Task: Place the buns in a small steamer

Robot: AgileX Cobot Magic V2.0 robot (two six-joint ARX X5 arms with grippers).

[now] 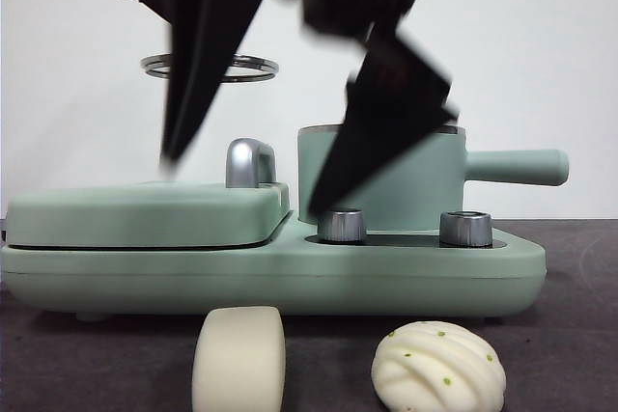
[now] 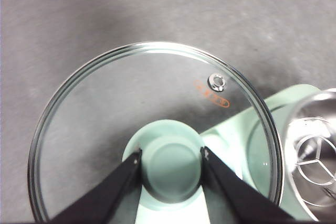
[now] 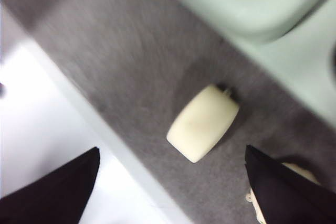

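The right gripper (image 3: 170, 182) hung with its jaws spread wide and empty above the table (image 3: 131, 66), the smooth roll (image 3: 203, 123) lying between and just ahead of the two black tips. The roll's long axis ran aslant to the line between the jaws, so a turn of the wrist looked needed before any descent and close. Beside one jaw tip the edge of the ridged bun (image 3: 252, 199) peeped out, mostly hidden. In the front view both buns sat on the dark tabletop in front of the mint-green cooker (image 1: 290, 267), the roll (image 1: 238, 359) on its side and the ridged bun (image 1: 439, 367) near it, apart and untouched. The right gripper appeared the nearer of the two to them, since the left gripper (image 2: 170, 163) was occupied: its jaws were clamped on the green knob (image 2: 170, 174) of the glass lid (image 2: 105, 129), held aloft and clear of the steamer (image 1: 406, 185). That left the steamer open, its steel rim (image 2: 310, 108) and an inner rack (image 2: 317, 163) showing at the edge of the left wrist view. Neither bun was yet inside; the pot stood behind them on the cooker, its handle (image 1: 517, 167) pointing sideways.
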